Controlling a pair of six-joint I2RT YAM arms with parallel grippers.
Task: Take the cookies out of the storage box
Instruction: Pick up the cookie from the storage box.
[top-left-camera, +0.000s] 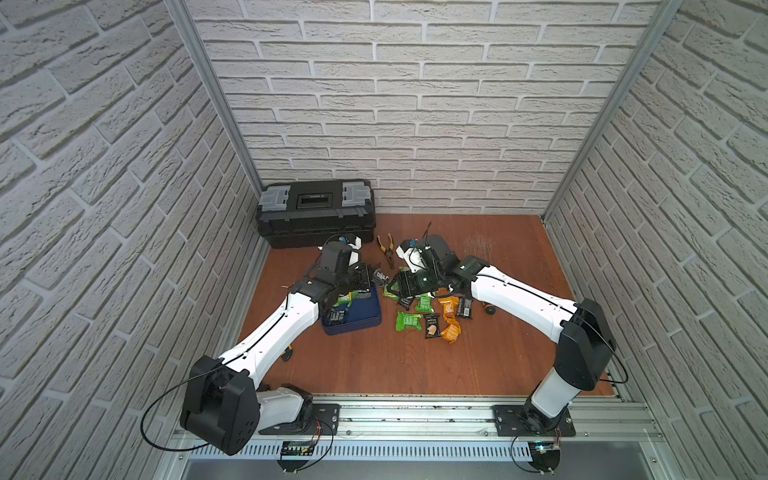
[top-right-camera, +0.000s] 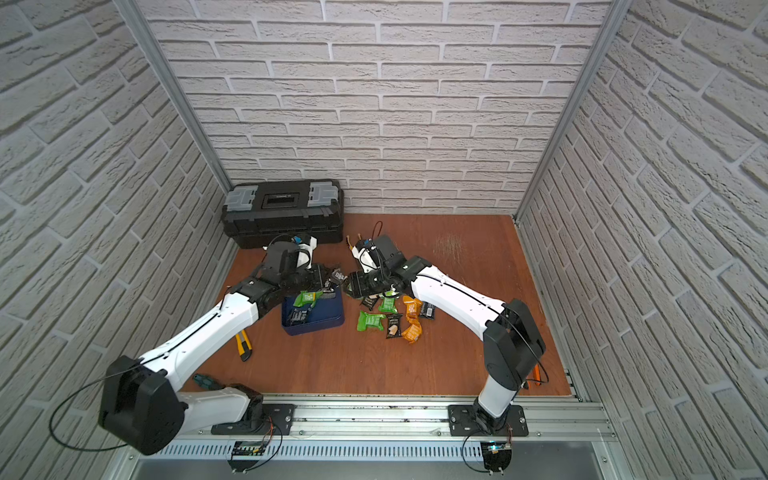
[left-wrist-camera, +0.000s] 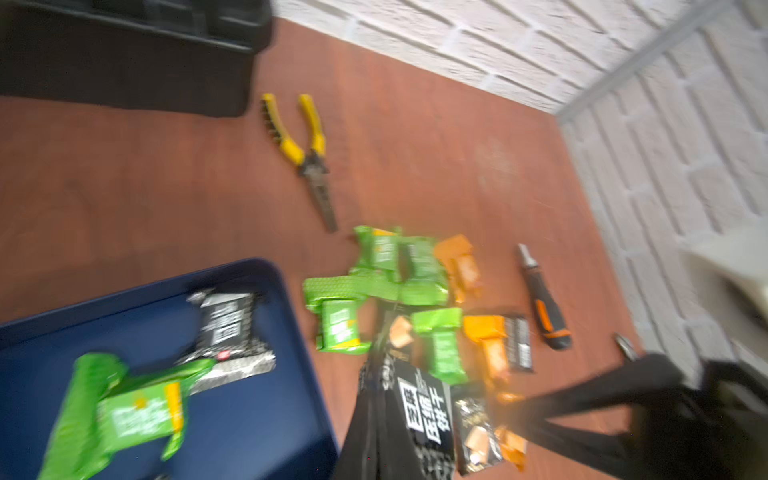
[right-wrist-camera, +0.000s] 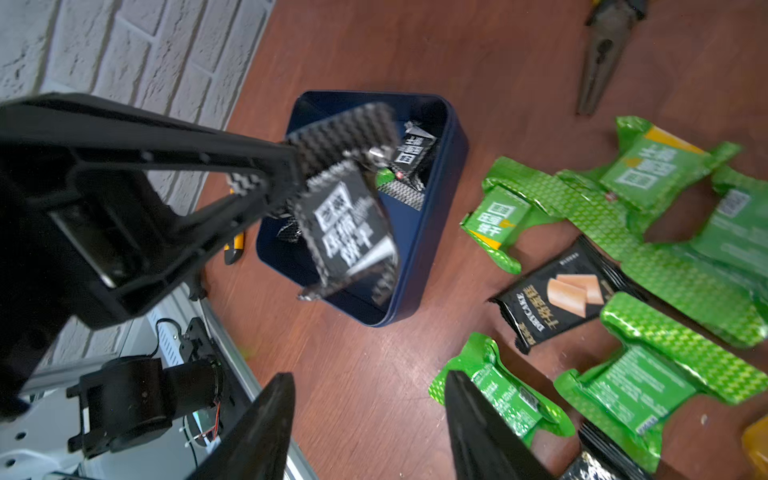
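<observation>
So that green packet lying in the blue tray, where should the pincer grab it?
Probably the crimped end of the green packet that lies clear of the black packet, coming straight down from above. It lies nearly flat, and the storage box walls block a sideways approach. The thin seal should suit the pincer better than the puffy middle.

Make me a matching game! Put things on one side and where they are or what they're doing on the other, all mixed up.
1. toolbox
2. yellow pliers
3. left gripper
4. storage box

a. jaws shut on a black cookie packet
b. has a green cookie packet inside
c. against the brick wall
d. flat on the table, near the toolbox

Pairs: 1-c, 2-d, 3-a, 4-b
</observation>
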